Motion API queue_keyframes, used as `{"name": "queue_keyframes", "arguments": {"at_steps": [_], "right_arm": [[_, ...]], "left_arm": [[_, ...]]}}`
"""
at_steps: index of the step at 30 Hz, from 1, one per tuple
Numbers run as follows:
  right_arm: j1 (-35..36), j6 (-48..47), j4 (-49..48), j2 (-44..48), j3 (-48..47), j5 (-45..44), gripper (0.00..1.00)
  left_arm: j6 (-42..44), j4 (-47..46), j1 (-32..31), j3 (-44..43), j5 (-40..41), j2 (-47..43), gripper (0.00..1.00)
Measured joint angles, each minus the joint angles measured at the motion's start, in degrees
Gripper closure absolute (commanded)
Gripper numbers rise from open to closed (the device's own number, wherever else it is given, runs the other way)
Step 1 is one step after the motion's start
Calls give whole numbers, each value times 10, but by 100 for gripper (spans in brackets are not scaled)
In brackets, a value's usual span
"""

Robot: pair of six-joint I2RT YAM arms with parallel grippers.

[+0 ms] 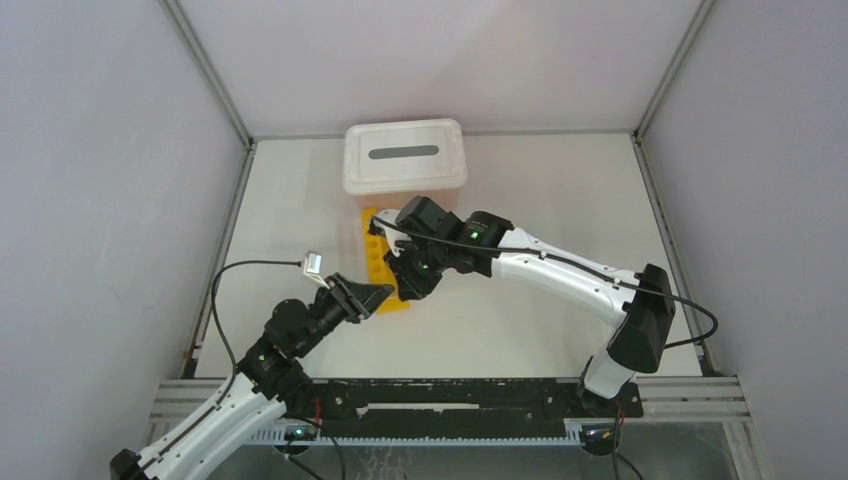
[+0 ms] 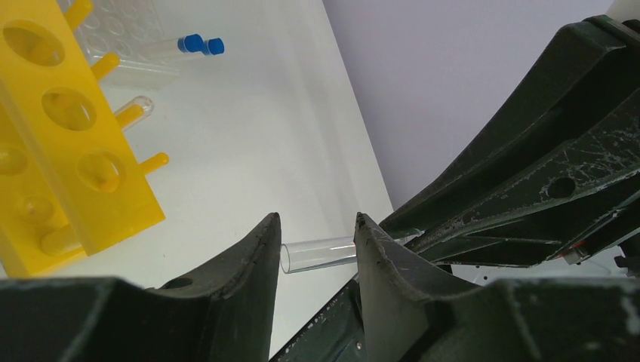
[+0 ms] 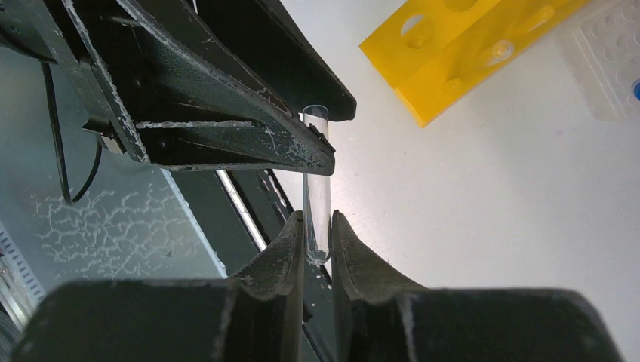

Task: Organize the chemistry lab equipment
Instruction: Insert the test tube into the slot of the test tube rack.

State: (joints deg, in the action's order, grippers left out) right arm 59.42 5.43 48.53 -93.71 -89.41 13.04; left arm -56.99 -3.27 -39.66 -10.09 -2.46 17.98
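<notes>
Right claw: the right gripper [image 3: 317, 220] is clenched on the rounded bottom of a clear glass tube [image 3: 317, 177], which points to 12 o'clock in the right wrist view
Left claw: the left gripper [image 2: 317, 220] is released, jaws apart; the tube's open mouth pokes crosswise into the gap, and no pinch shows
Tube location: off the table [image 1: 560, 200], between the two claws, at 6 o'clock from the white-lidded bin [image 1: 405, 155] in the top view
Yellow rack [image 2: 75, 136]: at 10 o'clock from the left claw, holes facing up
Other items: blue-capped tubes [image 2: 200, 45] and the clear gridded rack [image 2: 121, 30] at 11 o'clock in the left wrist view
Handling: light, stiff, smooth and probably brittle; likely to slip or swing if pinched only at its end
Where to hold: mid-body, across the width, with gentle force
Step, as judged: a handover or regrip ahead of seating the tube in a rack hole
Risk: releasing one claw before the other closes drops the tube
</notes>
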Motion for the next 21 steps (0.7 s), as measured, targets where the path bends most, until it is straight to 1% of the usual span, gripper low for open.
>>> {"name": "queue_keyframes", "arguments": {"at_steps": [16,21], "right_arm": [[-16,5,-6,-11,-19,-7,90],[-17,5,-12,-12,-21,-9,90]], "left_arm": [[-11,-23,-14,19,2,0,54],[-11,-22,-16,19,3,-1,52]]}}
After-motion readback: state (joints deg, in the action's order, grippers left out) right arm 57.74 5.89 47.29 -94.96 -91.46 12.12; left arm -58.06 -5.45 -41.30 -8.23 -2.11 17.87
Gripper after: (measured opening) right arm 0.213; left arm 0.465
